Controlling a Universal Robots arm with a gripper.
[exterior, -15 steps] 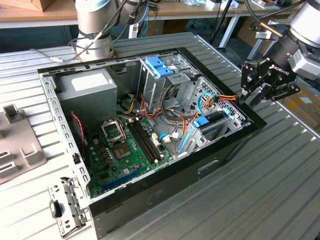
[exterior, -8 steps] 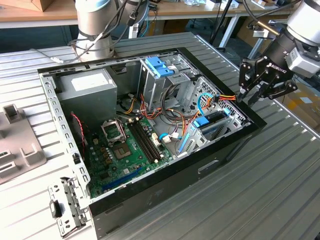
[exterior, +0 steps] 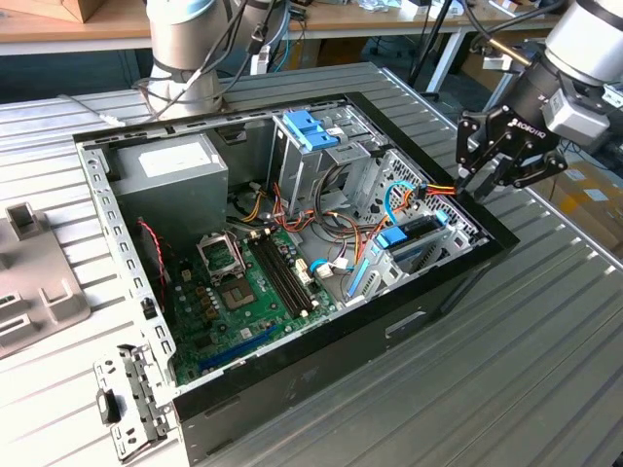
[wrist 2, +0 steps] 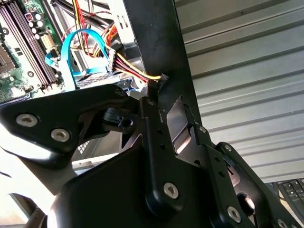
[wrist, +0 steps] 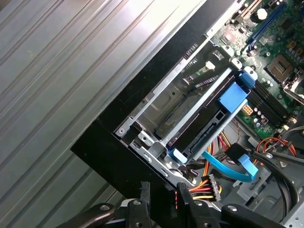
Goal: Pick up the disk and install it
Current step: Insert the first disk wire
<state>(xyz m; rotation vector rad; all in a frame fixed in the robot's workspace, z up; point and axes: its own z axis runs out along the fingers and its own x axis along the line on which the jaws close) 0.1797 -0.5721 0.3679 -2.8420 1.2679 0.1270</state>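
Note:
The disk [exterior: 417,239] sits in the drive bay at the front corner of the open computer case [exterior: 458,282], on the exterior view's right. Its bright blue rails and blue tab [wrist: 232,98] show along its sides, and its body [wrist: 197,118] lies edge-on between the bay's metal guides. My gripper [exterior: 480,185] hovers just above the case's black rim beside that bay. Its fingers [wrist: 144,192] are open and straddle the rim, with nothing held. A bundle of red, orange and yellow wires [wrist 2: 135,66] runs right under the fingertips.
A grey power supply box [exterior: 170,165] fills the case's far corner, and the green motherboard [exterior: 243,282] lies on its floor. A light-blue bracket [exterior: 311,128] tops the upper drive cage. A blue flat cable [wrist: 228,168] loops near the bay. Grey parts [exterior: 34,282] lie on the ribbed table.

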